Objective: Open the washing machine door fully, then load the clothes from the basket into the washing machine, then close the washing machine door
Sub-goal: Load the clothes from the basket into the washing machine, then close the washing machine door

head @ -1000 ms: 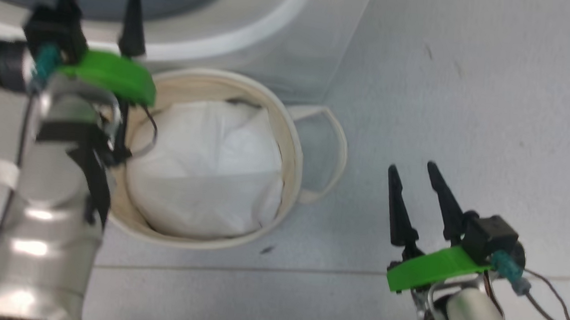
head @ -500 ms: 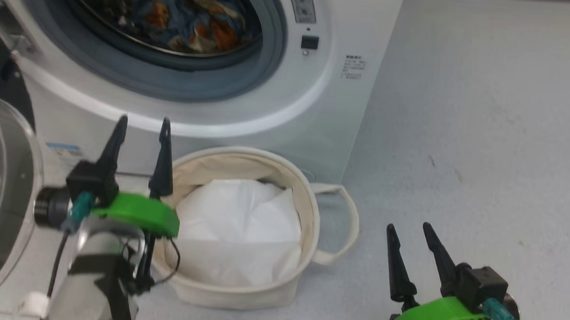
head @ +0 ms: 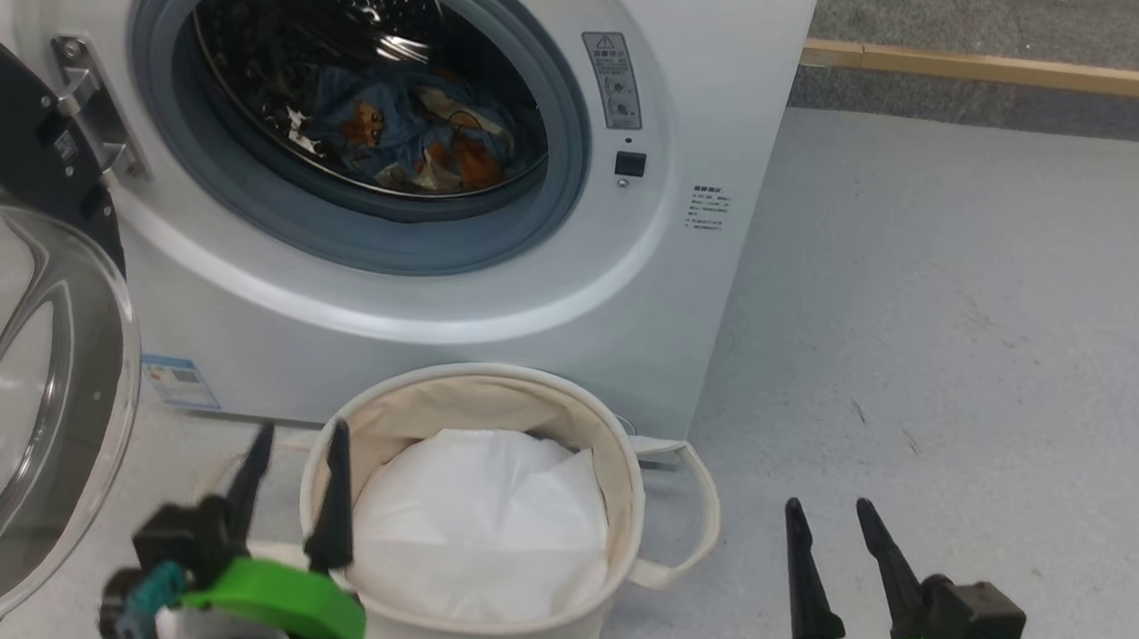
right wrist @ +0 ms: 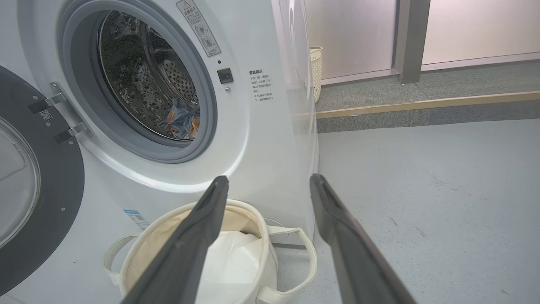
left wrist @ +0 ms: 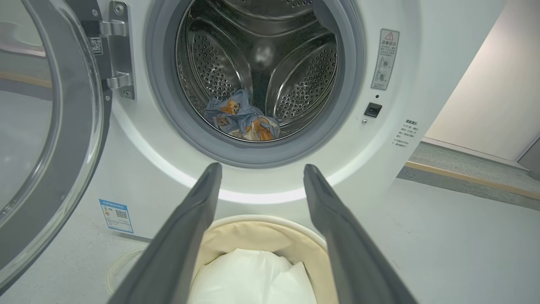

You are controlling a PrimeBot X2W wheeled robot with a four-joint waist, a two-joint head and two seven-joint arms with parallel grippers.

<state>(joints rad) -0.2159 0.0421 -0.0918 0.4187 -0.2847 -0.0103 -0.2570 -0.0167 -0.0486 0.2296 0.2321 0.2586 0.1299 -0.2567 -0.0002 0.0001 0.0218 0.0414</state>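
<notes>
Cream canvas forms the round laundry basket (head: pixel 485 374), which stands on the grey floor (head: pixel 979 338) just in front of the white front-loading washing machine (head: pixel 631 294). A crumpled white liner (head: pixel 484 534) lies in it, and one looped handle sticks out on the robot's right. The washing machine door (head: pixel 15 371) is swung out on its hinge to the left, its clear glass bowl facing the camera. The light blue clothes (head: pixel 411 143) with orange-brown bears lie in a heap at the bottom of the steel drum (left wrist: pixel 261 55), behind the grey-blue gasket (head: pixel 561 159). The left end effector (head: pixel 301 428) hovers by the basket's left rim, its fingers spread and holding nothing. The right end effector (head: pixel 828 504) hangs over bare floor to the right of the basket, well apart from it, its fingers likewise parted and empty. A small blue label sticker (head: pixel 180 383) sits low on the machine's front.
</notes>
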